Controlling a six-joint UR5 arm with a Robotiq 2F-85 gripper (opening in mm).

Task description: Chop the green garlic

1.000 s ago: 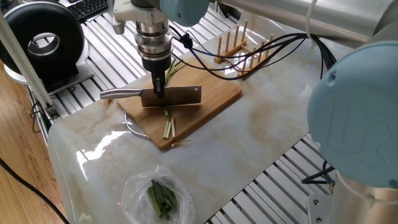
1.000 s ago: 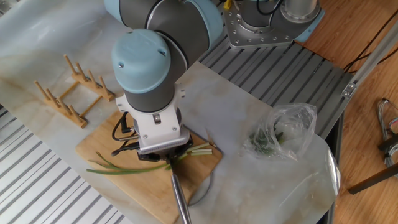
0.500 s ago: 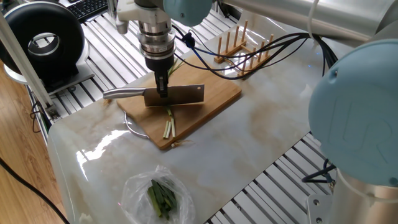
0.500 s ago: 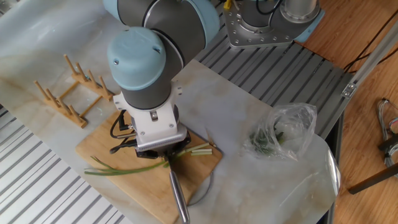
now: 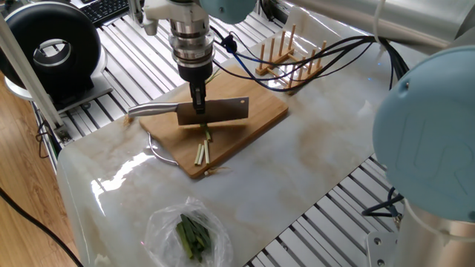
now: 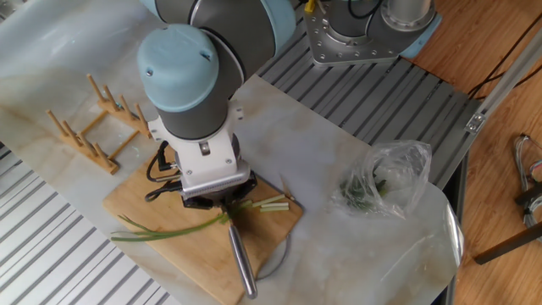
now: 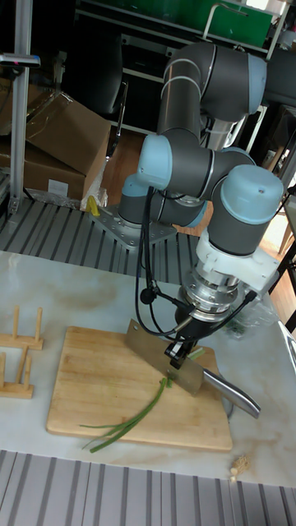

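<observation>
My gripper (image 5: 199, 106) is shut on a cleaver-style knife (image 5: 223, 111), gripping the top of the blade near the steel handle (image 5: 152, 111). The blade stands crosswise over the green garlic (image 7: 131, 415), a thin stalk lying on the bamboo cutting board (image 5: 256, 119). Its green leafy end (image 6: 157, 230) trails off toward the board's edge. A few short cut sticks (image 5: 202, 152) lie on the near side of the blade, also seen as pale sticks (image 6: 273, 203). In the tall fixed view the gripper (image 7: 182, 349) holds the blade edge low against the stalk. The wrist hides the fingers in the other fixed view.
A clear plastic bag of dark green leaves (image 5: 191, 236) lies on the marble table near its front. A wooden peg rack (image 5: 289, 55) stands behind the board. A thin wire loop (image 5: 159, 152) pokes out from under the board's edge.
The gripper and knife have shifted a little along the stalk toward its leafy end, and the stalk's green tip has slid slightly.
</observation>
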